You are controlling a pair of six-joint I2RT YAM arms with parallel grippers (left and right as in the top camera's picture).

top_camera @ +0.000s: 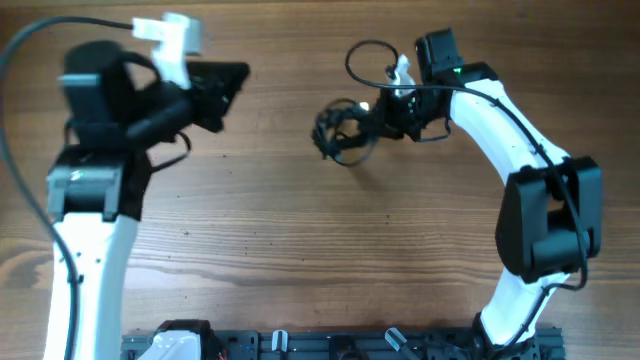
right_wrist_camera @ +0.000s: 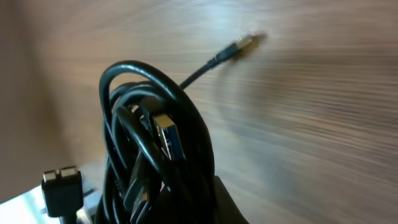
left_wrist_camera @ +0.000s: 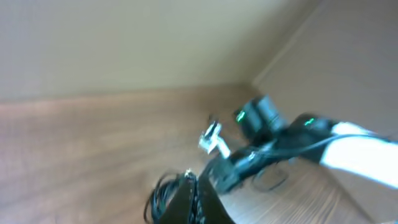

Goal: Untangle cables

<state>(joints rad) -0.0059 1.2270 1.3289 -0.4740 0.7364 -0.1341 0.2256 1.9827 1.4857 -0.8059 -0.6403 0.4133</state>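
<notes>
Untangling: right gripper (top_camera: 380, 118) clamps the cables (top_camera: 345, 131) | left gripper (top_camera: 226, 86) blurred, opening unclear | next: left likely needs the loose plug end (right_wrist_camera: 247, 41)

Warm brown tabletop (top_camera: 300, 250), streaked with finer, darker wood grain. Glossy black cables (right_wrist_camera: 155, 124); silver plug (right_wrist_camera: 166, 134) with a blue tongue, a black plug (right_wrist_camera: 61, 185), a brassy tip (right_wrist_camera: 245, 42) on a loose end. White shells and black joints on left arm (top_camera: 90, 255) and right arm (top_camera: 500, 125), green light (top_camera: 458, 70) on the latter. Black left tool (top_camera: 232, 88), black right tool (top_camera: 368, 120).
</notes>
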